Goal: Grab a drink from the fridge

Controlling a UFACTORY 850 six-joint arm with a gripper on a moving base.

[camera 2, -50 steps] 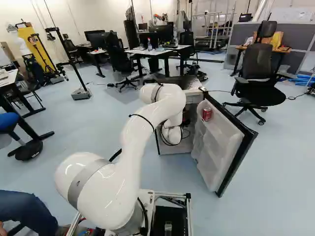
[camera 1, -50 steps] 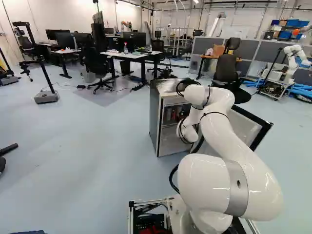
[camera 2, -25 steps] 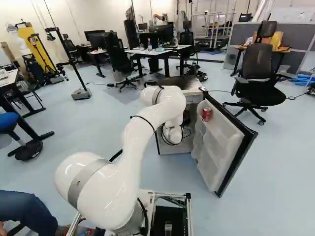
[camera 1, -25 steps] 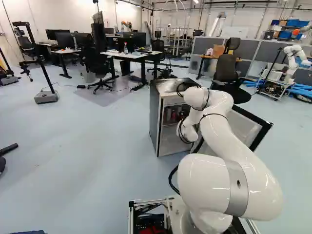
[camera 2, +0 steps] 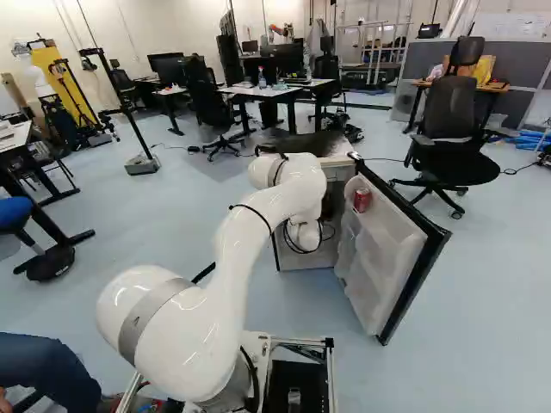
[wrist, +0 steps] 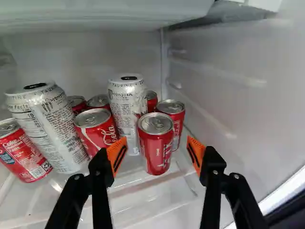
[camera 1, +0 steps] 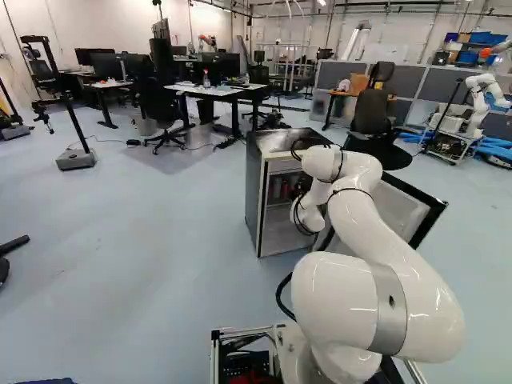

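Beyond pincer (wrist: 157,143), red can (wrist: 156,155), seemingly unopened

From left and right behind the arm (camera 1: 370,204), the base views look ahead and down, sharing the fridge (camera 1: 254,196), whose shelf (wrist: 143,191) the wrist view faces closely.

Seven red cans (wrist: 156,148) are standing inside one fridge (camera 1: 254,192), on one clear shelf (wrist: 138,183), and two tall white cans (wrist: 127,102) are standing among them. One other red can (camera 2: 362,200) is sitting in the fridge's one open door (camera 2: 379,249). Ten cans are showing altogether: eight red, two white.
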